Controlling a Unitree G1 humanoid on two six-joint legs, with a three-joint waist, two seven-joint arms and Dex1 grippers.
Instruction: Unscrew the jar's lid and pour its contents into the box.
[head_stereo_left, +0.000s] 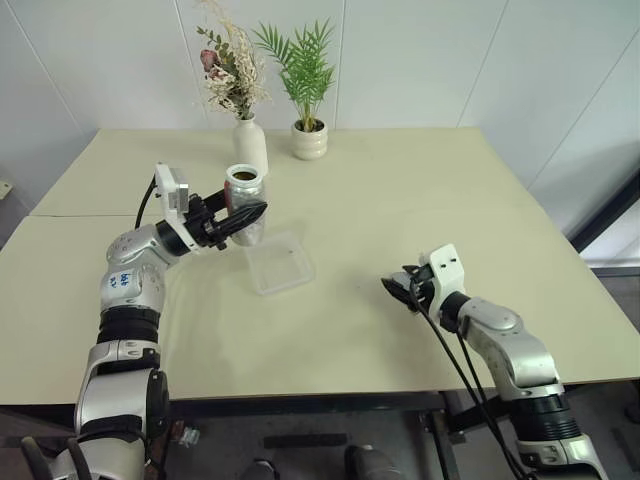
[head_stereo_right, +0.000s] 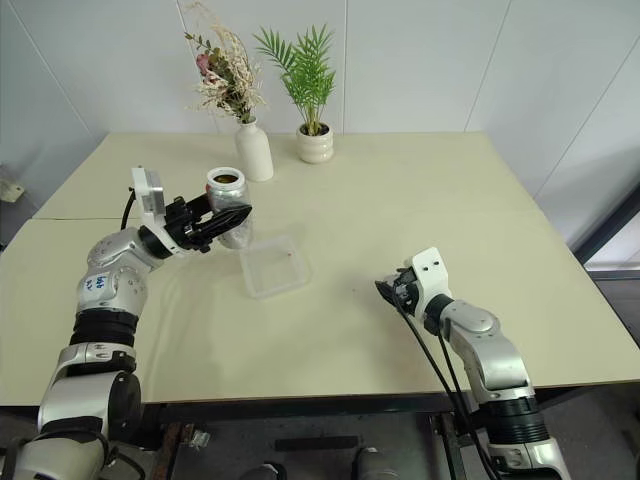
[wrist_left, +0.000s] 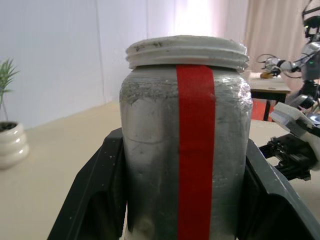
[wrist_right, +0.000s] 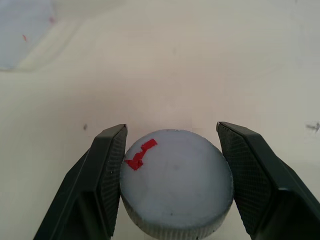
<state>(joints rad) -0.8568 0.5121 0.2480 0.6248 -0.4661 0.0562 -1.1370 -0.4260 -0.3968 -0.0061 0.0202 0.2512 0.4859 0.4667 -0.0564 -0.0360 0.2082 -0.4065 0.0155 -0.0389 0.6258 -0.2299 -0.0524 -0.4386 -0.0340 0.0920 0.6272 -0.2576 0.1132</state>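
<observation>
Left pincer (head_stereo_left: 250, 214) has the jar (head_stereo_left: 245, 203) clamped by its sides, 2 black fingers (wrist_left: 97, 200) pressed tight against the silver-grey wall on either side of the red stripe. The jar is upright and held up off the worktop (head_stereo_left: 400, 230), just above and behind the far left corner of the box (head_stereo_left: 279, 262). Its mouth is open, threaded white rim bare, something dark visible down inside.

Over on the right, the right pincer (head_stereo_left: 398, 291) is down low near the worktop's front half, well apart from the box. It is closed on the lid (wrist_right: 176, 182): the round grey disc sits squeezed between the 2 fingers, a small scrap of red tape on its top face. Whether the lid touches the worktop I cannot tell.

The box lies flat near the middle of the worktop, clear and shallow, with a tiny dark speck inside.

At the far edge stand a white vase (head_stereo_left: 250, 146) of dried flowers and a round white pot (head_stereo_left: 309, 141) with a green plant, side by side, behind the jar.
</observation>
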